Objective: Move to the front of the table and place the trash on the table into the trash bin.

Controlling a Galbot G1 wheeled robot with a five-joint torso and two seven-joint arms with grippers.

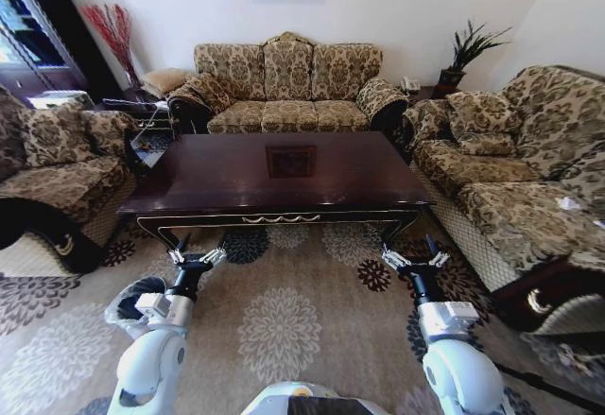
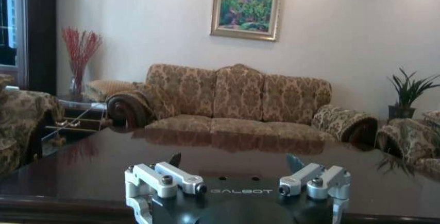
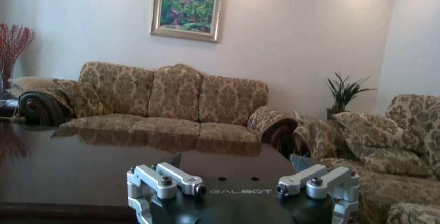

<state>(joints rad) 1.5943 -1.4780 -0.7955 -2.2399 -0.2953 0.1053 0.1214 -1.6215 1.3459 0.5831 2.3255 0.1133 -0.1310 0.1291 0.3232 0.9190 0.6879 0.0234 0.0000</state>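
Glossy dark-brown table (image 1: 284, 174) directly ahead on a floral carpet (image 1: 284, 325), left gripper (image 1: 198, 257) and right gripper (image 1: 413, 260) both spread wide and holding nothing, just short of its near edge, trash bin (image 1: 132, 303) on the floor beside the left arm.

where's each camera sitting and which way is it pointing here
Head view: high on the robot, looking forward and down at the table, both arms low in frame, left gripper and right gripper open before its near edge.
Left wrist view: low on the left arm, facing across the tabletop toward the sofa; its own gripper below.
Right wrist view: same pose on the right arm, toward the armchair.
Both wrist views share the painting.
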